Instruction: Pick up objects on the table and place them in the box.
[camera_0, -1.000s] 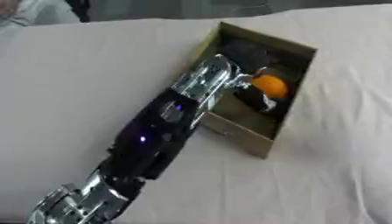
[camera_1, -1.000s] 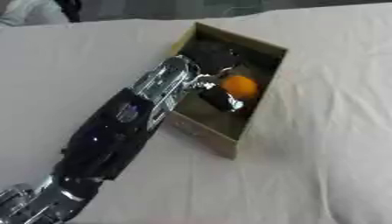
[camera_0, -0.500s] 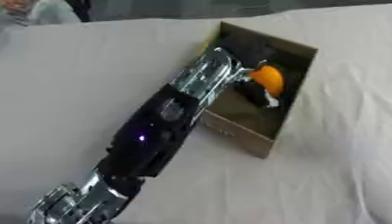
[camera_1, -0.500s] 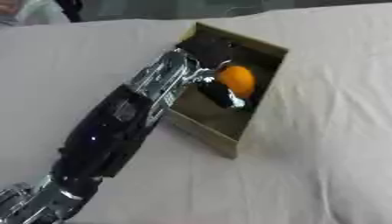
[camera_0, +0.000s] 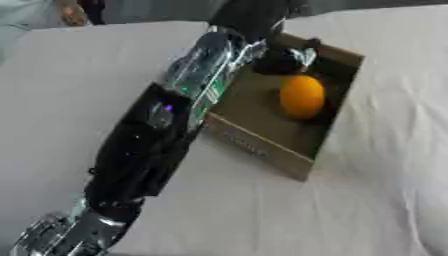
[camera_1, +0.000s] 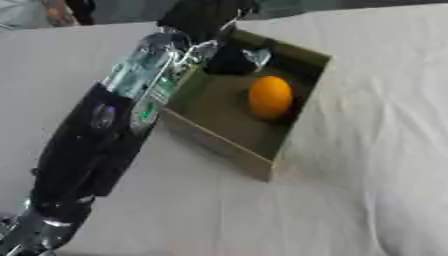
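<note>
Your black-and-silver left hand (camera_0: 284, 57) has let go of the round orange fruit (camera_0: 302, 96), now lying free inside the open brown cardboard box (camera_0: 262, 147), fingers relaxed above the far corner, so this placement looks done

A white cloth (camera_0: 367, 200) covered the whole table, lying in soft wrinkles and folds toward three and four o'clock. Along the far edge at twelve o'clock ran a dark grey strip of room (camera_1: 367, 4), too blurred to make out. Light was even and soft.
</note>
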